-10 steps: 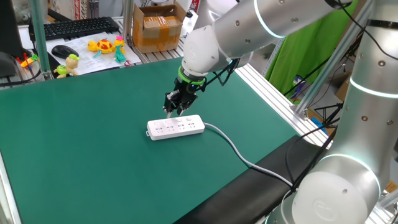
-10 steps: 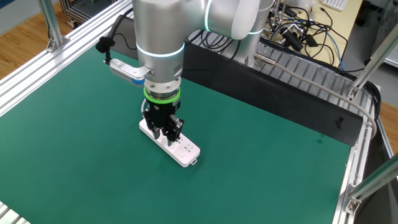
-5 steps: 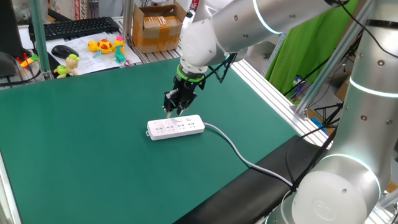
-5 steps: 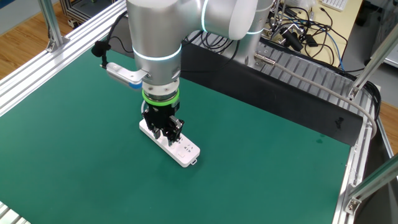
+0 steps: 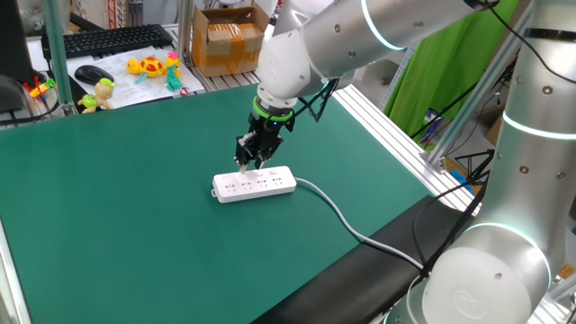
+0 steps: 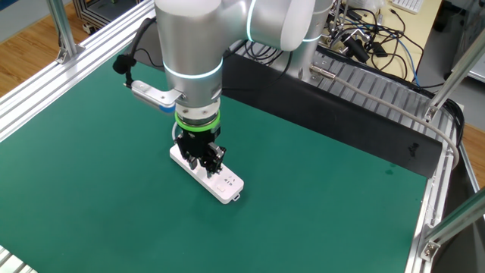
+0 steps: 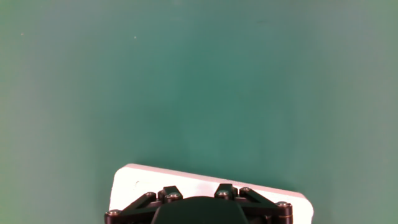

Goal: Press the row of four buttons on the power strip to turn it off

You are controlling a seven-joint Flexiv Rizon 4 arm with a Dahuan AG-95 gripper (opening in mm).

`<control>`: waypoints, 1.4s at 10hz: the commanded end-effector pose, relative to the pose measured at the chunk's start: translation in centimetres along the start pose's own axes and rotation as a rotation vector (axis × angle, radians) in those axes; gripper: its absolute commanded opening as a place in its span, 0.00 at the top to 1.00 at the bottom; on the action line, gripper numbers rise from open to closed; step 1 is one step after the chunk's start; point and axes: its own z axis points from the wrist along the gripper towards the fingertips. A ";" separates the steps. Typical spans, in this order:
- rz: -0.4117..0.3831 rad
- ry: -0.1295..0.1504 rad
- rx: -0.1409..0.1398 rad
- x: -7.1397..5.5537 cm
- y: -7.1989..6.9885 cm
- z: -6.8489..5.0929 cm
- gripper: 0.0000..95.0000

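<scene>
Gripper [image 5: 251, 166] partly open, empty, pointing down over the power strip [image 5: 255, 184] – its body hides the row of four buttons. Keyboard [image 5: 108, 40], toys [image 5: 155, 67], cardboard box [image 5: 227, 40] stand well apart.

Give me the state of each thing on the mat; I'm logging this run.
power strip: lying flat on the green mat, nothing plugged in, its cable trailing off the table edge.
row of four buttons: too small to tell if pressed.
end effector: partly open, pointing down over the strip's button edge.
</scene>
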 end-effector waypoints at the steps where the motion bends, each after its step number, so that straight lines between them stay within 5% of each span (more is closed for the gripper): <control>1: -0.015 0.010 0.014 0.1 0.1 0.1 0.60; 7: -0.010 0.011 0.013 0.0 0.2 0.3 0.60; 14: 0.032 0.030 0.008 0.4 2.4 0.2 0.60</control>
